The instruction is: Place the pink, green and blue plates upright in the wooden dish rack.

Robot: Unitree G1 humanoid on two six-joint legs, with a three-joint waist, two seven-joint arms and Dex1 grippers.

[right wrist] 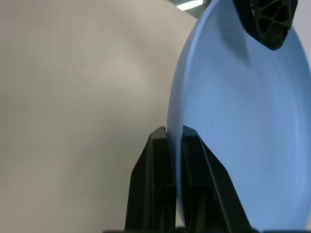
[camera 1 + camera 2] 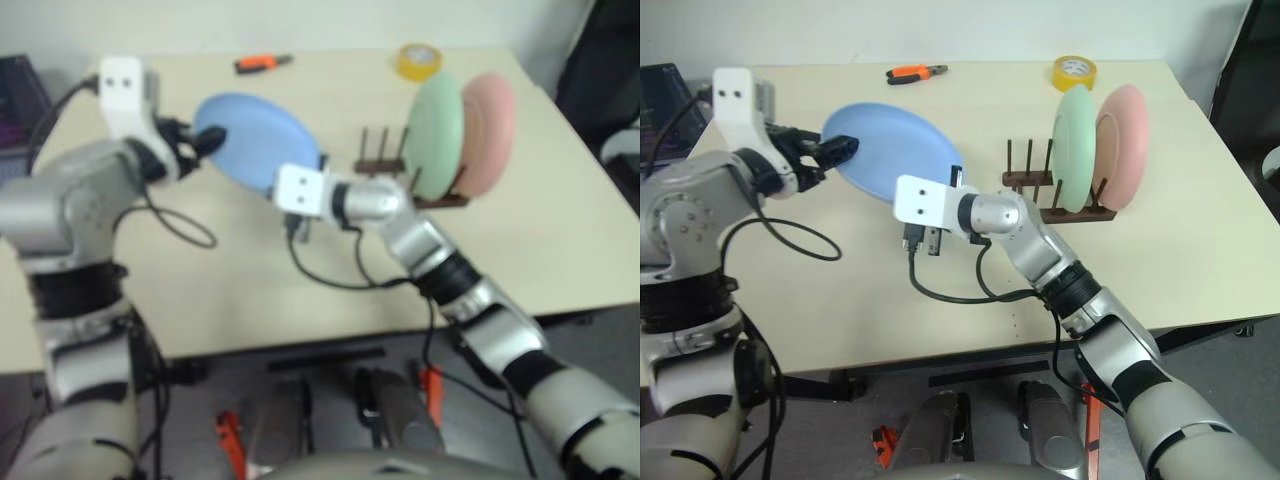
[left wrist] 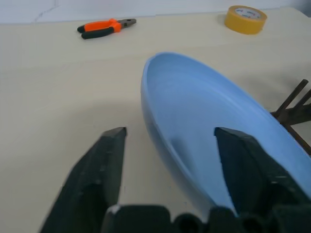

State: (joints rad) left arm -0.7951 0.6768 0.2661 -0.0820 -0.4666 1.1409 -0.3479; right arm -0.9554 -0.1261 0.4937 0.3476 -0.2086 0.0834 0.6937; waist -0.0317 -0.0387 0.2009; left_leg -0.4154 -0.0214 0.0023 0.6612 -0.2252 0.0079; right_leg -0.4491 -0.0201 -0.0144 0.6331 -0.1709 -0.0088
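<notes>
Light blue, the blue plate [image 2: 895, 150] hangs tilted above your table [image 2: 790, 300], off to the left of the wooden dish rack [image 2: 1055, 195]. Your right pincer [image 1: 174, 145] is clamped tight on the plate's rim, one finger on each face. Your left pincer [image 3: 170, 141] stands spread wide at the opposite edge, its fingers [image 3: 104, 160] straddling the rim without pressing it. In the rack, the green plate [image 2: 1076, 145] and the pink plate [image 2: 1122, 140] stand upright side by side at the right end, the pegs at the left end free. At the table's far edge lie orange-handled pliers [image 2: 917, 72] and a roll of yellow tape [image 2: 1076, 71].
</notes>
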